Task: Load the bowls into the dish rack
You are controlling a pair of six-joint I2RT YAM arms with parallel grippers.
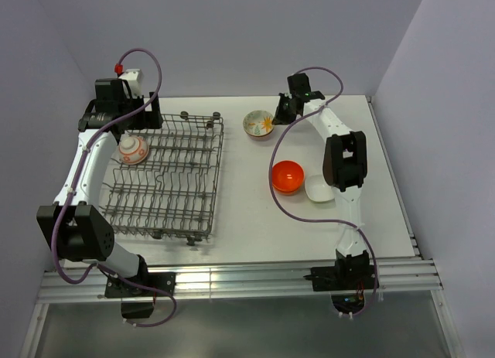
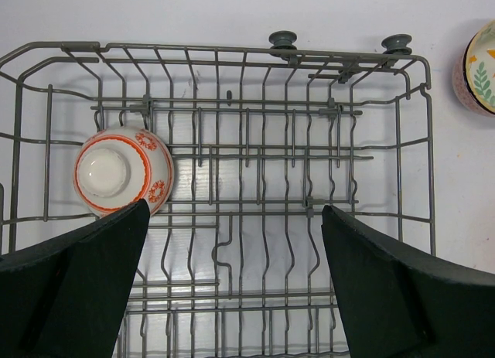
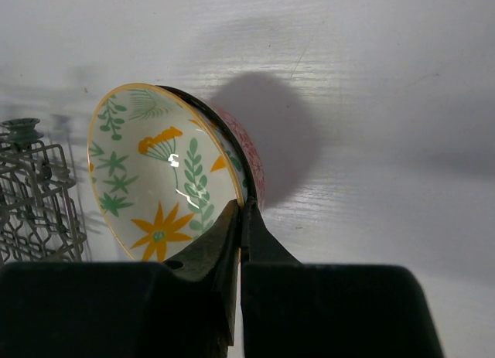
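Top: overhead. Left wrist: down onto dish rack point(image 2: 247, 104). Right wrist: close; both show floral bowl point(image 3: 162, 180).

Soft, even light falls from above and leaves the white table point(image 1: 255, 211) bright, almost washed out in the overhead view. In the right wrist view the flowered bowl point(image 3: 155, 180) throws a blurred dark shadow to its right and has a small glare spot on its glaze. The right gripper point(image 3: 242, 211) is a black mass with little detail, while the rack point(image 2: 263, 151) wires in the left wrist view are sharp.
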